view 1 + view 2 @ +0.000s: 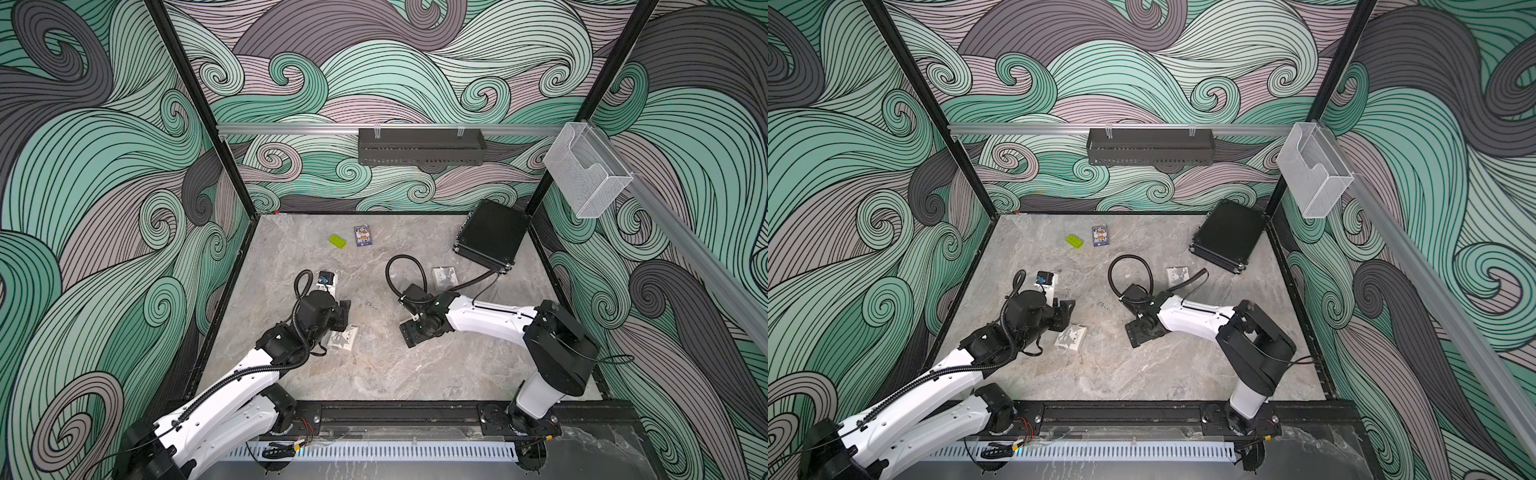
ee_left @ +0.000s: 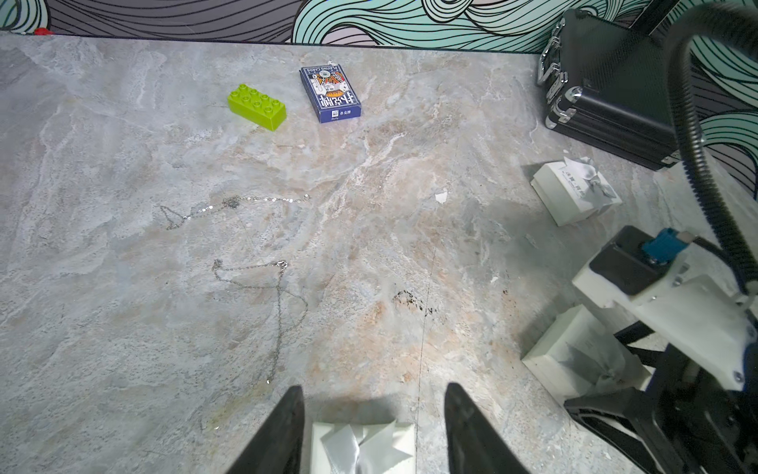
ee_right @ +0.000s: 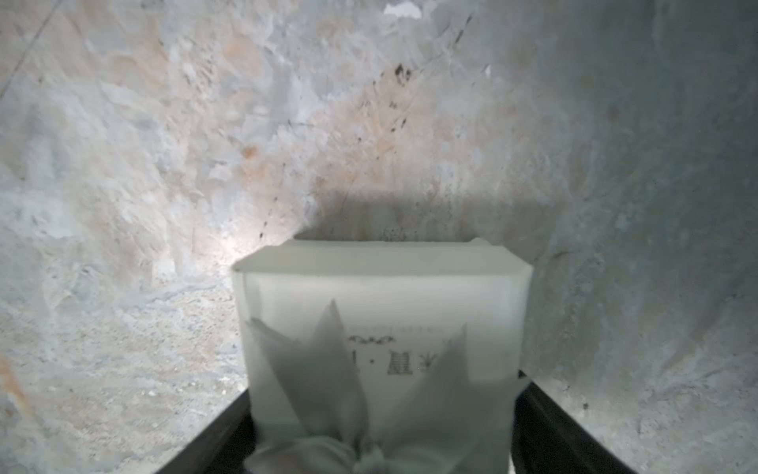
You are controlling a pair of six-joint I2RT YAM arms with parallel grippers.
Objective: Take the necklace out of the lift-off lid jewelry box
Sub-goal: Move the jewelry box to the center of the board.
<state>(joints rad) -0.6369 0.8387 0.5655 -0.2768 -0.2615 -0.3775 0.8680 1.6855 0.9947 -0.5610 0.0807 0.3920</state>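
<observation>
A green brick (image 2: pixel 257 106) and a blue card deck (image 2: pixel 331 94) lay near the back wall, close together but not touching. A black case (image 2: pixel 607 90), its latches fastened, sat in the far right corner. In the left wrist view the right arm's ribbed hose (image 2: pixel 693 135) curved across the front of that case. A black wire tray (image 1: pixel 419 146) hung on the back rail and a white mesh holder (image 1: pixel 586 170) on the right-hand rail.

Three small white boxes with grey ribbon bows stood on the marbled worktop (image 2: pixel 102 328). The left pincer (image 2: pixel 373 388) was open, its fingers either side of the first box (image 2: pixel 365 447) with bare worktop showing between one finger and the box. The right pincer (image 3: pixel 383 385) had its fingers close against both sides of the second box (image 3: pixel 381 287); whether it was clamped on the box I cannot tell. The third box (image 1: pixel 444 277) lay alone between the right arm and the case. Each box showed only its bowed top, so its contents were hidden.

Two necklaces lay loose on the worktop, outside every box. The looped necklace (image 2: pixel 279 312) was just ahead of the left pincer, and the stretched necklace (image 2: pixel 234 203) lay between it and the brick. Neither touched a box or a pincer. Which of them belonged to the task I cannot tell.
</observation>
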